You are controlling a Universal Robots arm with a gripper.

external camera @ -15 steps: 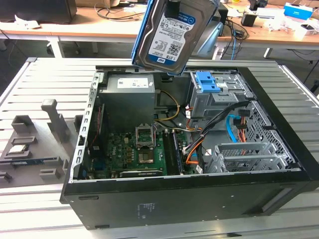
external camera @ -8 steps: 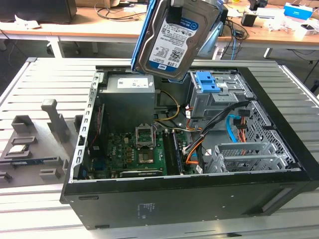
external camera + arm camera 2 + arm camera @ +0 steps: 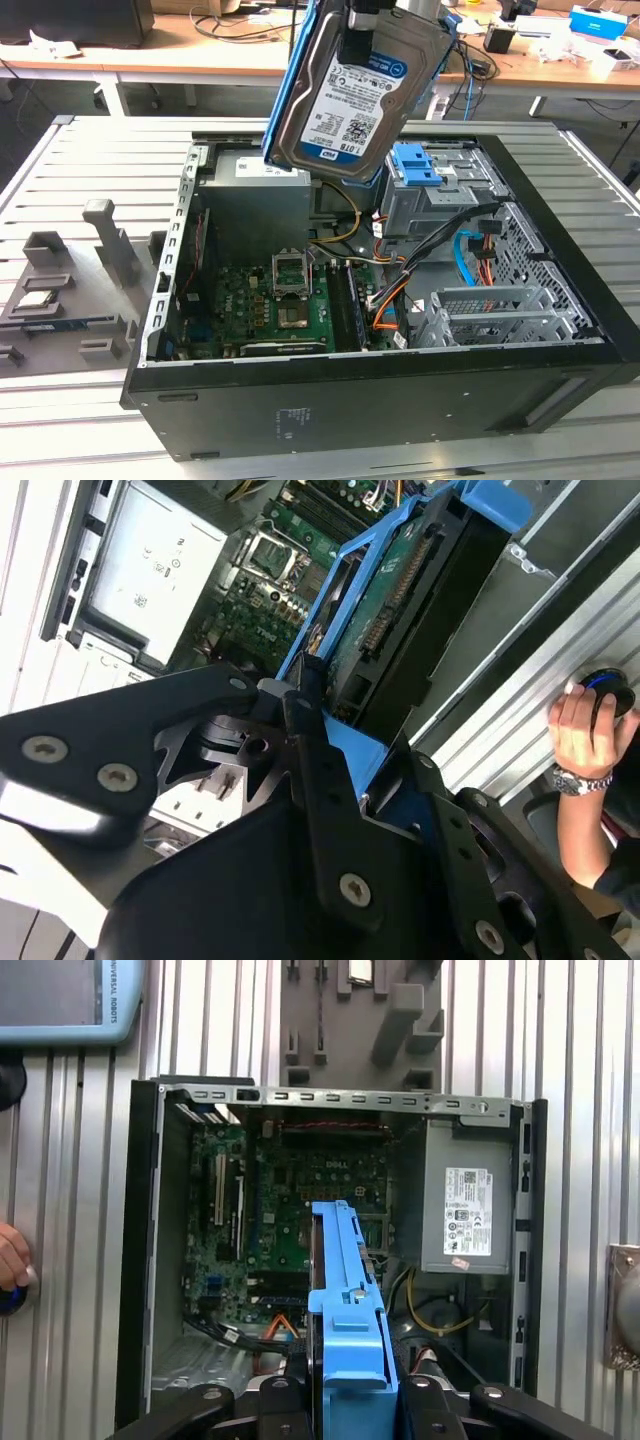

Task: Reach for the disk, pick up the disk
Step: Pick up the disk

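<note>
Matte black gripper [image 3: 320, 780] links with silver screw heads.

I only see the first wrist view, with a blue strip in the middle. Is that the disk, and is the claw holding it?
Observer: Yes, that's its edge. In the exterior view the disk hangs tilted in the air above the open computer case.
Operator: What does its flat side look like?
Observer: It's silver, with a blue-and-white label facing the exterior camera.
Operator: And the claw?
Observer: In the second wrist view the claw is shut on the disk's blue side rail.
</note>
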